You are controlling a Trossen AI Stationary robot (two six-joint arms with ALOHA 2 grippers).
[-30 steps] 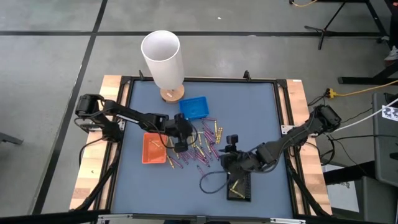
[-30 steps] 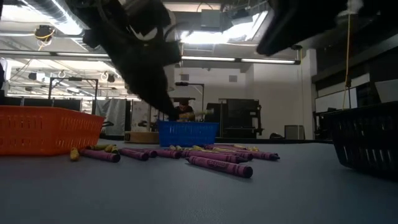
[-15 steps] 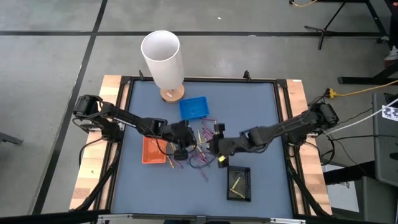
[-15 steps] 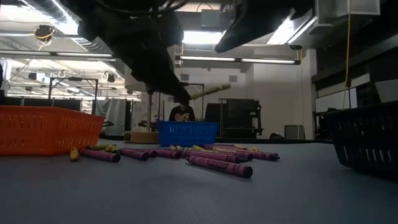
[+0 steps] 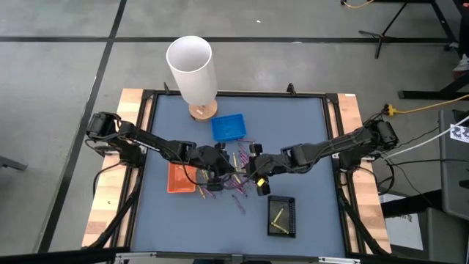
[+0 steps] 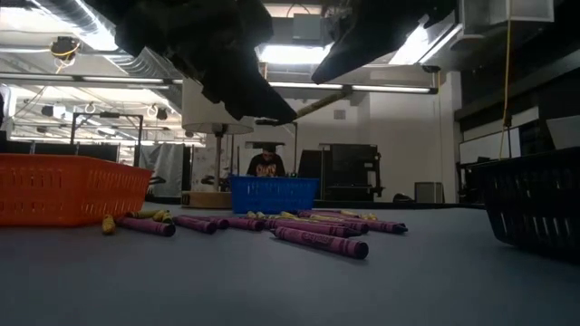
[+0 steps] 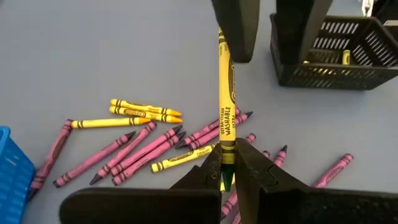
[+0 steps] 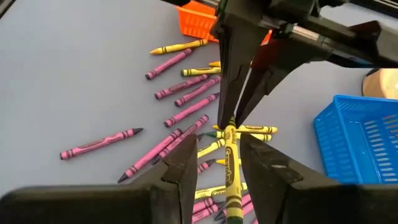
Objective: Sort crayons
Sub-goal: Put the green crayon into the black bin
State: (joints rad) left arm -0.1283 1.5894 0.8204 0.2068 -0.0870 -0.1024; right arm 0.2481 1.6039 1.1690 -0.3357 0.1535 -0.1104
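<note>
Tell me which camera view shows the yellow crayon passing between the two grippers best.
The left wrist view: the yellow crayon shows full length, label readable, pinched in the left gripper with its far end between the right gripper's fingers. The right wrist view shows nearly all of it. The high view shows it tiny; the low view, a thin rod.

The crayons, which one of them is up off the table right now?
The yellow crayon held between the two grippers: the left gripper is shut on one end, and the right gripper's open fingers flank the other. All other crayons lie on the table or in the black basket.

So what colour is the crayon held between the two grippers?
Yellow crayon, clearest in the left wrist view.
</note>
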